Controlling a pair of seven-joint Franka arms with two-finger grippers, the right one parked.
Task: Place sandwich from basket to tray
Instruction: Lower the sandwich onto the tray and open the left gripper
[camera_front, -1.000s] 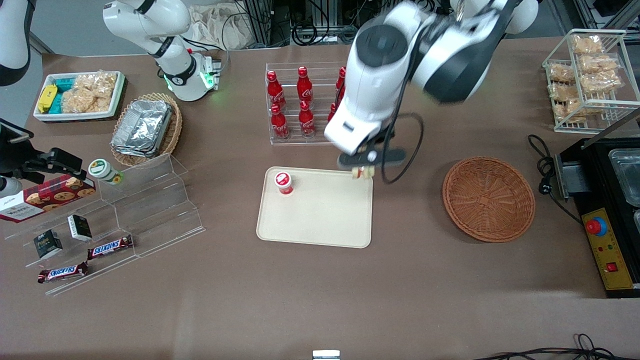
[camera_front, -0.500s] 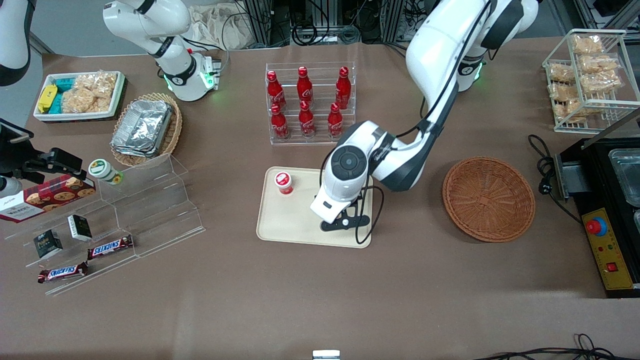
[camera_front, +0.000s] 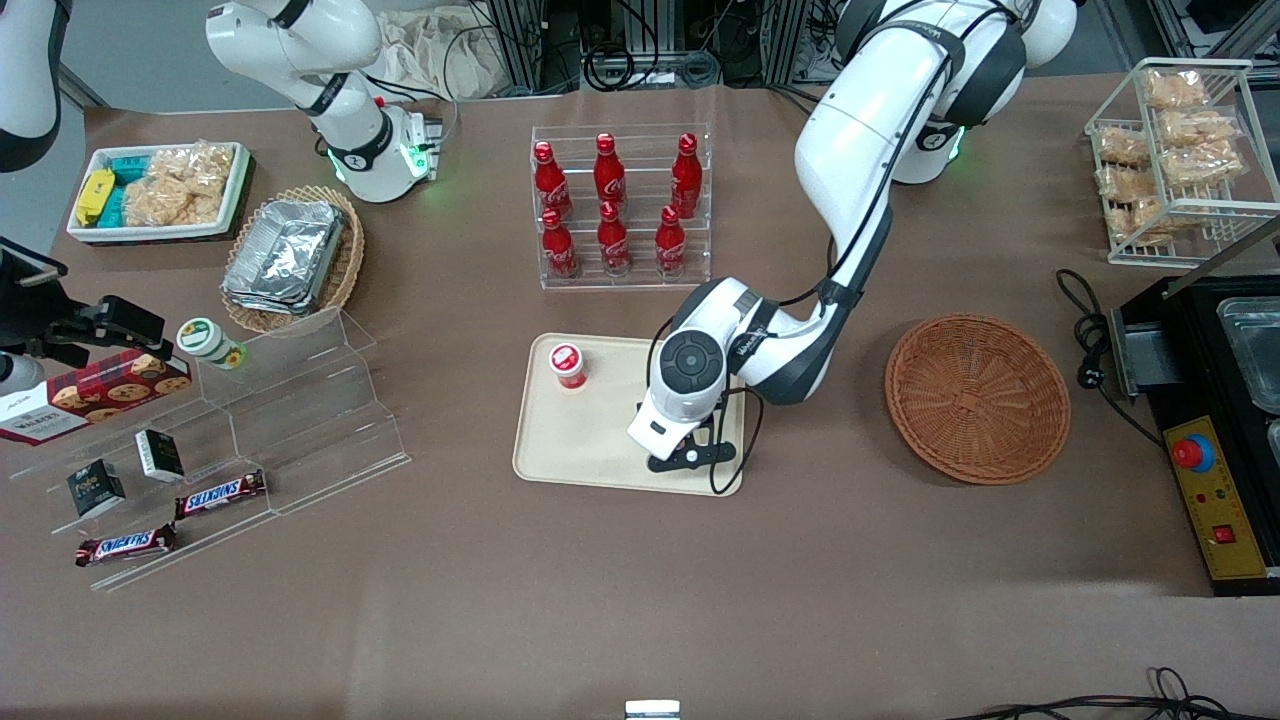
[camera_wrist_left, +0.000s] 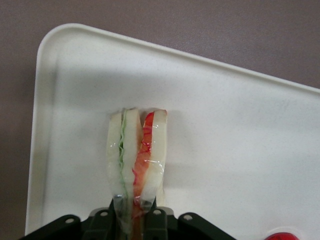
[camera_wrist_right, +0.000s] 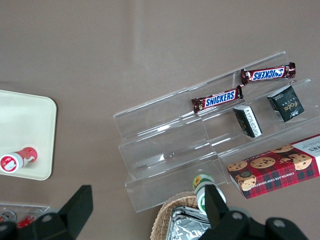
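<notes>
Brown tabletop, gripper seemingly pinching sandwich, over tray

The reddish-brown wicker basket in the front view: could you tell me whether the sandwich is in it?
No, the basket shows only bare weave, while the gripper holds the sandwich over the tray.

Smooth matt cream plastic tray. Sandwich in glossy clear film. Rough reddish-brown woven wicker basket, centre right, front view.
</notes>
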